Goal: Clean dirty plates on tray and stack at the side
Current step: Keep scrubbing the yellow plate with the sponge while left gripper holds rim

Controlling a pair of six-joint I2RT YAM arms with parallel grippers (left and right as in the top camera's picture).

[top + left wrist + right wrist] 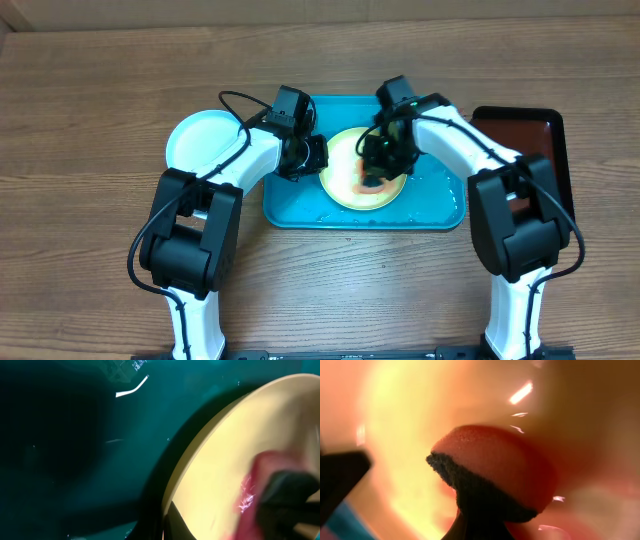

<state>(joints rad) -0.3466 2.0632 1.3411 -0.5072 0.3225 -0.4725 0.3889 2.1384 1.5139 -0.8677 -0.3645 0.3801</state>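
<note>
Wooden table (90, 100): it carries everything, and both your arms reach in from the near edge.
Teal tray (440, 205): sits centrally, with its long axis running across the table.
Dark red-black tray (520, 135): just right of the teal one, beside your right arm.
Light blue plate (200, 140): off the tray, on the table at its left end.
Pale yellow plate (340, 188): lies flat mid-tray with a red smear on it.
Relation: this plate lies directly under your right fingers and just right of your left ones. The blue plate's side looks nearer your left arm.
Right gripper (380, 160): wrist bent downward, fingers clamped on the sponge.
Left gripper (310, 155): fingers closed at the plate's left rim. You cannot tell whether they pinch it.
Sponge (495, 460): orange-red with a dark scouring layer, pressed against the plate.
</note>
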